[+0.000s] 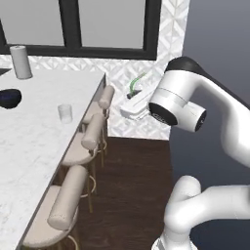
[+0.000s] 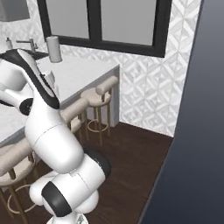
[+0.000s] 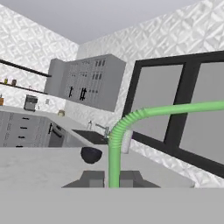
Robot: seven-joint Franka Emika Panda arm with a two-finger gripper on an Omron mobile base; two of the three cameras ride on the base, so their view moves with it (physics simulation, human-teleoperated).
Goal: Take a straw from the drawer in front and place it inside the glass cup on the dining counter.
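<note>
My gripper point(image 1: 132, 96) is shut on the light-green straw point(image 1: 137, 82), held in the air to the right of the dining counter point(image 1: 34, 141), above the row of stools. In the hand view the straw point(image 3: 114, 148) rises from between the finger tips point(image 3: 92, 178) and bends off to the right. The glass cup point(image 1: 65, 113) stands upright near the counter's right edge, left of the gripper and lower than it. The drawer is out of view.
A dark blue bowl point(image 1: 9, 98) and a paper towel roll point(image 1: 20, 62) stand on the counter beyond the cup. Beige padded stools point(image 1: 83, 141) line the counter's edge. A tiled wall with a dark-framed window point(image 1: 112, 29) lies behind; a dark wood floor point(image 1: 132, 185) lies below.
</note>
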